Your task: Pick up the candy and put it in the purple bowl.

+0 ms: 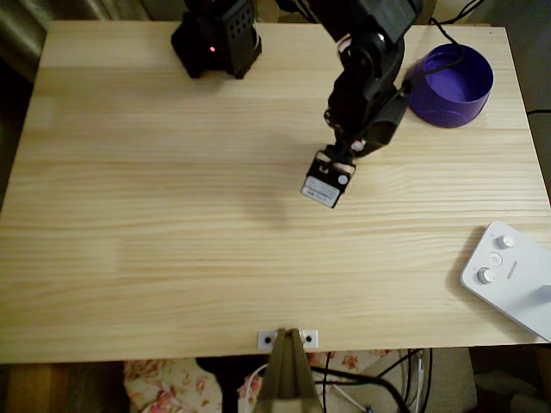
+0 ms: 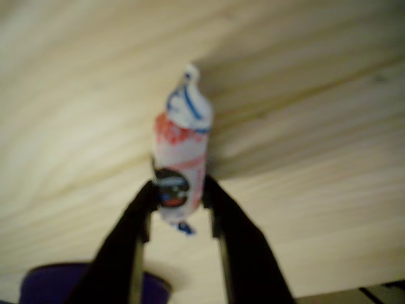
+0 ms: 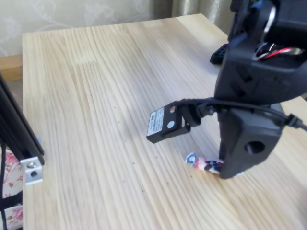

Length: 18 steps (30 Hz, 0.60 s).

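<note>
Currently held: the candy (image 2: 180, 161), pinched near one twisted end between the gripper (image 2: 179, 201) jaws, low over the table (image 2: 316, 126). Judged light, crinkly, slippery; mid-body grip preferable.

Pale pine table (image 1: 172, 215) (patterned wallpaper behind)

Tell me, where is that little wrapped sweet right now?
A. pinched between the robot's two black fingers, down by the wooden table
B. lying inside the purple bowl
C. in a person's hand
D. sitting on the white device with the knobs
A: in the wrist view the candy sits between the two black fingers of the gripper, with the purple bowl standing apart at the table's far corner.
</note>
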Motion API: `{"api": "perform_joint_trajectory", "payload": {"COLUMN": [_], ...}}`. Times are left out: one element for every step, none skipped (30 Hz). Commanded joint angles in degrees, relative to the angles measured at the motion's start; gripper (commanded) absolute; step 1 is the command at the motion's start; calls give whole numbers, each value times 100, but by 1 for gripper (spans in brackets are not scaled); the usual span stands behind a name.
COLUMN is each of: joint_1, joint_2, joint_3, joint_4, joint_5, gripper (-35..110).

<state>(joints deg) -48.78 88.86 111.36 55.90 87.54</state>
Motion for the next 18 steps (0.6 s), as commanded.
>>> {"api": "perform_joint_trajectory", "payload": {"joint_1": [-79,-79,-79,-79,-79,-62,-53,-35,-26,-9,-9,0,9,9,0,-18,-35,-62], "joint_2": [773,879,976,1072,1151,1222,1266,1310,1354,1415,1494,1573,1661,1749,1837,1934,2039,2145], "joint_3": [132,185,229,246,246,246,246,246,246,246,246,246,246,246,264,308,360,387], "joint_4": [202,202,211,246,299,334,360,369,378,378,378,378,369,352,325,255,158,114], "joint_5": [2338,2303,2268,2224,2171,2101,2021,1942,1854,1758,1661,1556,1424,1292,1169,1028,791,589], "gripper": [-1,-1,-1,-1,-1,-1,-1,-1,-1,-1,-1,-1,-1,-1,-1,-1,-1,-1]}}
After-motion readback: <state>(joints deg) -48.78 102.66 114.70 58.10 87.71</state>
